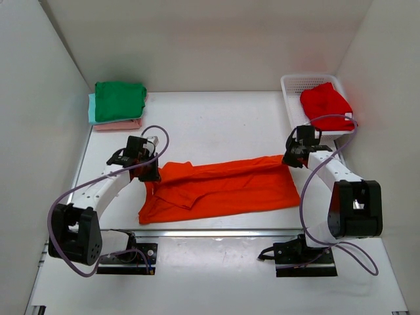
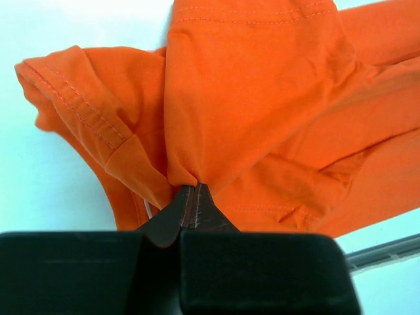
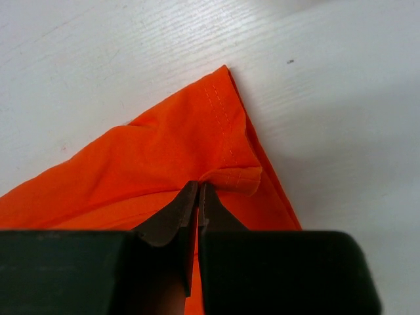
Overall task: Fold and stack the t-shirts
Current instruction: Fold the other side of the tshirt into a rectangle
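The orange t-shirt lies across the middle of the table as a long band running left to right. The left gripper has its jaws closed on a bunched fold of cloth at the shirt's left end, just beside a sleeve. The right gripper pinches the stitched corner at the shirt's right end, with its jaws tight on the fabric. In the far left corner sits a stack: a dark green t-shirt on top, a mint t-shirt under it and a pink t-shirt at the bottom. A red t-shirt lies crumpled in the white basket at the far right.
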Available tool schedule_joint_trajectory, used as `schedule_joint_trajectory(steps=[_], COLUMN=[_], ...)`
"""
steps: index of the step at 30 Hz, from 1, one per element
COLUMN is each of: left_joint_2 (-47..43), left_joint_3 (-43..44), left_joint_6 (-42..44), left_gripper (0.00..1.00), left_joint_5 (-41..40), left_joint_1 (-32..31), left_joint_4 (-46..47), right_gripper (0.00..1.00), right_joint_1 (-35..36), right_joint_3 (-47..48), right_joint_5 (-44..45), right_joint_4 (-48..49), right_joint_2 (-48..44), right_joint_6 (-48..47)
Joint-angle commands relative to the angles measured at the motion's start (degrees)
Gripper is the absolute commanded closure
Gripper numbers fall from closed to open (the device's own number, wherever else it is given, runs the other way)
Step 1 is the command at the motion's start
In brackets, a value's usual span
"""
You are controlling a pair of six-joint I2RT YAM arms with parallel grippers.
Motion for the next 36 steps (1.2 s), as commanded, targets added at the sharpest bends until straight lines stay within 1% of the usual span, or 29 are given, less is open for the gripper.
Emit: schedule_joint_trajectory(steps=[1,7,8,21,24,26,29,36], left_joint_2=[-3.8,-6.5,-7.1,-10.8,-11.1,-11.3,-11.4,-11.0], left_joint_3=[-1.0,-3.0,-3.4,-6.4,-6.1,-5.9,-5.7,-4.4], left_joint_6=[-0.8,-1.9,-2.2,-3.4,-2.9,-3.5,-3.7,-3.2], left_gripper=[1.00,1.00,1.00,1.00,1.00,1.00,1.00,1.00], left_joint_5=[-1.8,-2.4,-1.8,-2.7,-3.8,-4.0,-3.3,-3.9], left_joint_1=[-1.3,-2.3,-2.6,-2.7,-2.7,-2.7,-2.6,-2.8], left_joint_4=[-1.9,-3.4,-3.2,-4.0,-4.7,-5.0,-4.8,-5.4], right_gripper=[1.00,1.00,1.00,1.00,1.00,1.00,1.00,1.00], right_joint_1=[-0.4,-0.9,-1.2,-1.2,-1.2,-3.1,-3.9,-4.3], right_joint_3=[-1.8,-5.5,-5.3,-10.0,-9.8,-10.2,-9.8,-7.6], right_joint_5=[0.5,0.3,-1.4,-1.9,-1.8,-1.7,-1.9,-2.2], right_joint_4=[1.7,1.7,1.9,2.1,2.7,2.3,2.7,2.3], right_joint_2=[-3.1,-4.1,-4.5,-5.1,-4.7,-5.0,-4.8,-4.1], right_joint_6=[0.4,0.4,0.3,0.1,-0.4,-0.7,-0.8,-1.2])
